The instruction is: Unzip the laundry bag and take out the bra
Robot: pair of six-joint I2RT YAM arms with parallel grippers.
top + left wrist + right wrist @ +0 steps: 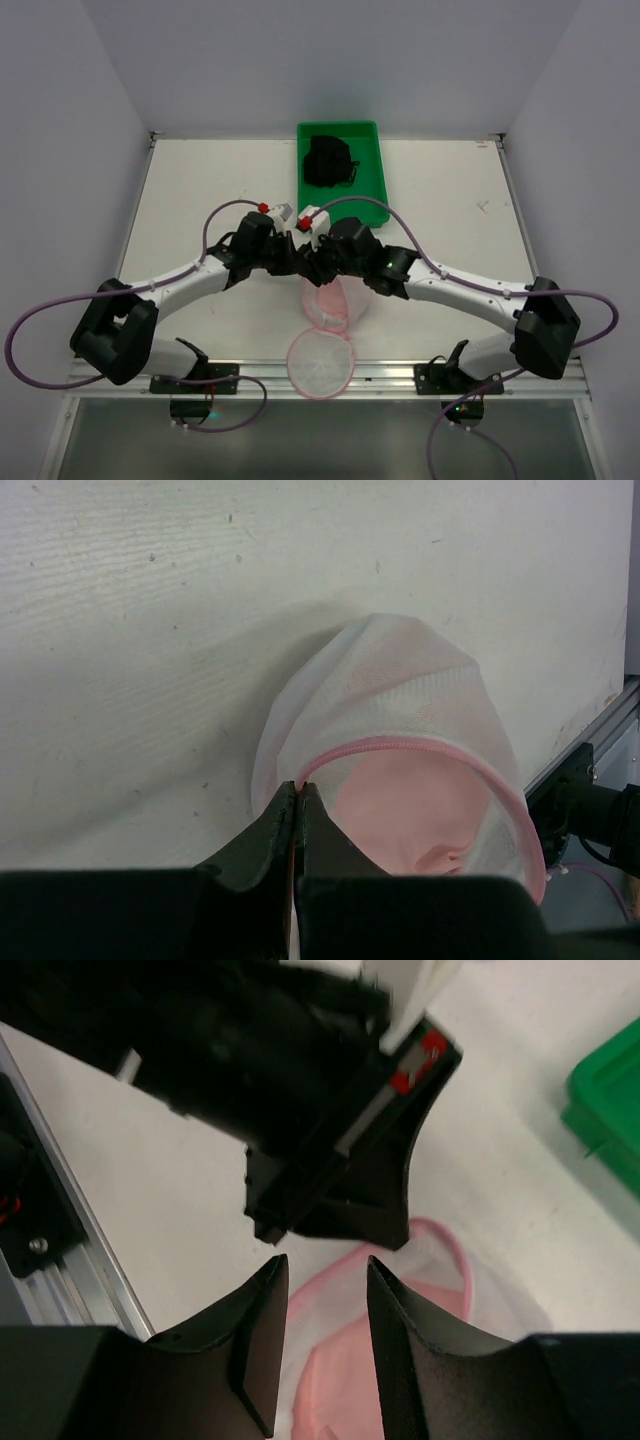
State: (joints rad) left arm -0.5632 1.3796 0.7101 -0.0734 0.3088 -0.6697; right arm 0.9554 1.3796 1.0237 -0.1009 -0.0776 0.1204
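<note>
My left end effector (298,798) is pressed together on the pink zipper trim (400,745) of the laundry bag (400,695), which lies on the worktop (120,630) between my arms. My right end effector (325,1295) hangs spread above it. The mesh is light and floppy (best gripped by the trim, I judge).

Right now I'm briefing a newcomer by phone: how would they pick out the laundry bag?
On the table, find the green tray at the far edge, then come toward the near edge. The laundry bag lies there: a translucent white mesh drum with pink zipper trim and an open round flap, unlike the black garment in the tray.
</note>
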